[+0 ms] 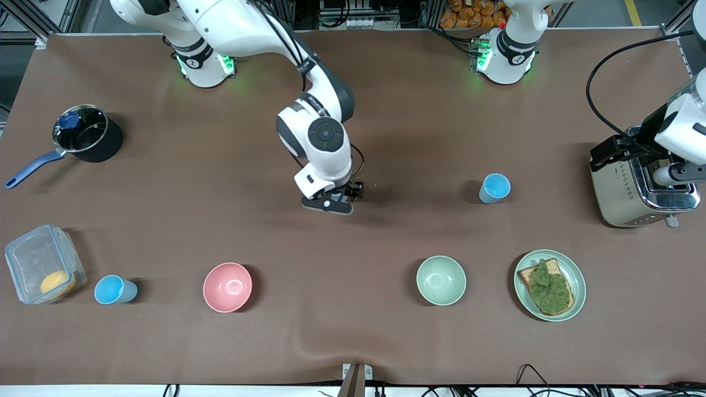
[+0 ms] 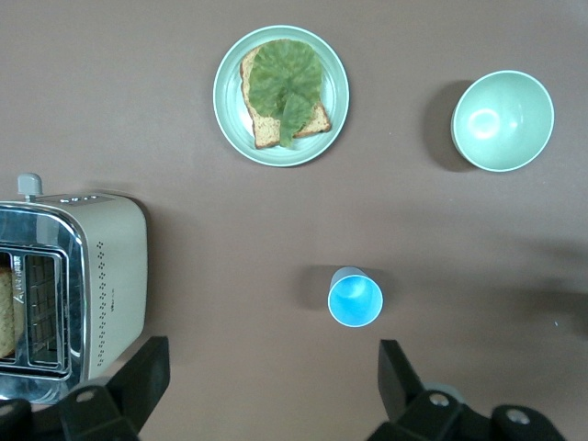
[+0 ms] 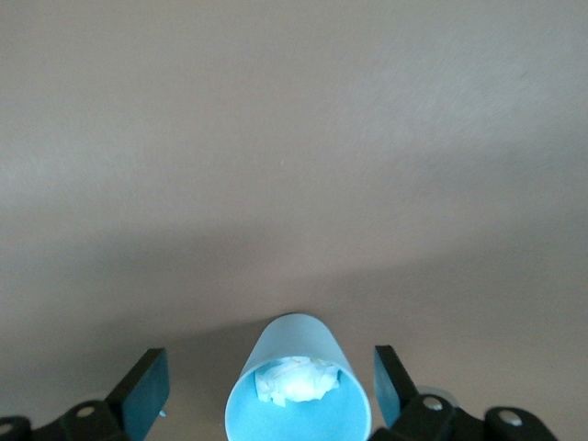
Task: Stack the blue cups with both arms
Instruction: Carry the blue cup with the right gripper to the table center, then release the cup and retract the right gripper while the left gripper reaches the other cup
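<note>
Right gripper (image 3: 262, 390) at mid-table, jaws wide apart around an upright blue cup (image 3: 296, 390), not clamping it. Left gripper (image 2: 271, 386) spread and empty, high near the toaster (image 1: 640, 187), nearest the second cup (image 1: 494, 188). Third cup (image 1: 113, 289) stands beside the container (image 1: 41, 270).

We are looking at a brown bench (image 1: 386, 342), taking the green bowl (image 1: 440, 280) as landmark. Beside it, toward the left arm's end, a plate (image 1: 573, 275) is sitting; toward the right arm's end, a pink bowl (image 1: 227, 286), a blue cup (image 1: 114, 290), a clear container (image 1: 38, 264). Farther from the camera, another blue cup (image 1: 494, 188), a toaster (image 1: 629, 193) and a saucepan (image 1: 88, 134) are standing.
</note>
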Motion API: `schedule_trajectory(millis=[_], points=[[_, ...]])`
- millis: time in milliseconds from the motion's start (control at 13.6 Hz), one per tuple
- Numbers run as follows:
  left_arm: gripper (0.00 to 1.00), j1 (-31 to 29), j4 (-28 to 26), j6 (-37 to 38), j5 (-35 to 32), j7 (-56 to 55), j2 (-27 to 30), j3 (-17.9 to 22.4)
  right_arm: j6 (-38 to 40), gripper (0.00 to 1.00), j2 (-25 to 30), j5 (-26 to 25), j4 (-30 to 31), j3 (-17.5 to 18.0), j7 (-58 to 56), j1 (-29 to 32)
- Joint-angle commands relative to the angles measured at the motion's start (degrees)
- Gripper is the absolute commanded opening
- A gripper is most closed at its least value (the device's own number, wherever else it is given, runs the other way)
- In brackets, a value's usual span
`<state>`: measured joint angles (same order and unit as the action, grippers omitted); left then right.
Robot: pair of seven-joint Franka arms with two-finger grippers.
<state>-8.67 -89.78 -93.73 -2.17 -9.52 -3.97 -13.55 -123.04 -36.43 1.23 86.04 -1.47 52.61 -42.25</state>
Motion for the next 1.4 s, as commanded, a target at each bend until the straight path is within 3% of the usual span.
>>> schedule_trajectory(millis=[0, 441, 661, 955, 1101, 1322], points=[[1.00, 0.32, 0.13, 1.17, -0.73, 0.03, 0.54, -0.69, 2.62, 1.00, 6.00, -0.62, 2.02, 0.86, 0.04, 3.30], [1.00, 0.85, 0.66, 1.09, -1.17, -3.56, -0.77, -5.77, 12.55, 1.00, 11.19, 0.61, 0.00, 1.21, -14.20, 12.80], [1.00, 5.74, 0.22, -0.05, -1.09, -7.78, -2.53, -6.49, 18.69, 1.00, 14.79, 0.61, -0.35, 1.30, -15.69, 18.06], [1.00, 9.89, -0.31, -4.08, -0.39, -12.72, -6.21, -6.14, 25.20, 1.00, 20.42, 2.35, -0.26, 1.39, -35.34, 30.18], [1.00, 10.60, -2.84, -8.38, -0.29, -12.80, -8.24, -6.14, 26.61, 1.00, 22.26, 3.78, 0.26, 1.30, -42.99, 34.50], [1.00, 10.43, -11.09, -17.52, -0.38, -12.80, -9.30, -6.05, 27.68, 1.00, 26.57, 3.78, 2.81, 1.39, -44.44, 39.34]])
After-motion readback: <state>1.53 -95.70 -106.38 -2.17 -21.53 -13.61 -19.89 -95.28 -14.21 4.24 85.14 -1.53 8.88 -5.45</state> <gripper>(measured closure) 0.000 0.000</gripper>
